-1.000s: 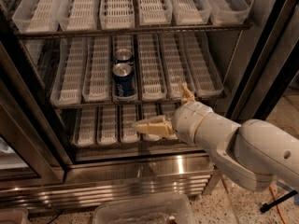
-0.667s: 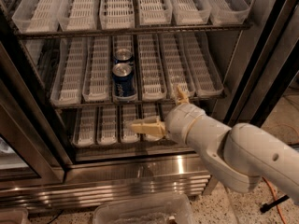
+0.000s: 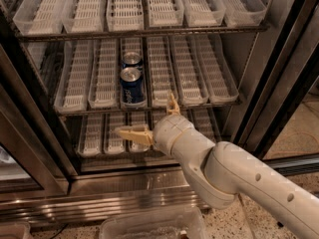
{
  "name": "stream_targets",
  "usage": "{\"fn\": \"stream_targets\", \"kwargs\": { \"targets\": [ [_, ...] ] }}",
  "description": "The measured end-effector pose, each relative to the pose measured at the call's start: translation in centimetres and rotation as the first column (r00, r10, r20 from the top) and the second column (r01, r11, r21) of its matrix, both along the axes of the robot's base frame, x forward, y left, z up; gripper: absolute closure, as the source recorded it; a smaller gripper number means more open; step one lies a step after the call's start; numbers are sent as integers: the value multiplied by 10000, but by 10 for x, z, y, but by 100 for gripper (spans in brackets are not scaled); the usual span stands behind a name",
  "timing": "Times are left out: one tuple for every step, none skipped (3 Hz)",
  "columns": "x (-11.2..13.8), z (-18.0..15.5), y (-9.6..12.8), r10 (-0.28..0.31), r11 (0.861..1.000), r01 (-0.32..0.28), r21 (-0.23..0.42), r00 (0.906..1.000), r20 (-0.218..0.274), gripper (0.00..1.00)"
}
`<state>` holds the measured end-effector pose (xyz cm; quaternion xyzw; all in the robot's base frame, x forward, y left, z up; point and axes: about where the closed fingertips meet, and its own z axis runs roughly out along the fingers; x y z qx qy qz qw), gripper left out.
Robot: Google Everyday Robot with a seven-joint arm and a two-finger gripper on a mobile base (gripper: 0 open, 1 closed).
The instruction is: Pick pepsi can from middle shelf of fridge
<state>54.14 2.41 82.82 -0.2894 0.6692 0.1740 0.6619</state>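
Note:
The fridge (image 3: 119,190) stands open with three tray-lined racks in view. On the middle shelf (image 3: 209,78) two dark-blue cans stand in the third lane from the left, one behind the other. The front pepsi can (image 3: 132,86) is at the shelf's front edge, and the twin can (image 3: 131,59) is right behind it. My gripper (image 3: 145,115) is open and empty, just below and in front of the front can, at the level of the middle shelf's front edge. One finger (image 3: 133,134) points left below the can; the other finger (image 3: 172,104) points up to the can's right.
The top rack (image 3: 124,6) and the bottom rack (image 3: 99,136) hold white trays with nothing in them. A dark door frame (image 3: 30,128) runs down the left, and the open door (image 3: 284,78) is on the right. A clear plastic bin (image 3: 149,225) sits on the floor in front.
The arm has moved left and a little down, bringing the open gripper closer under the front can. The cans have not moved.

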Motion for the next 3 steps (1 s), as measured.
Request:
{"fn": "stream_targets", "kwargs": {
  "targets": [
    [8,-6,-9,-406,9992,406,0,9991,-101,0],
    [8,-6,-9,-405,9992,405,0,9991,-101,0],
    [8,-6,-8,-405,9992,405,0,9991,-101,35]
  ]
}}
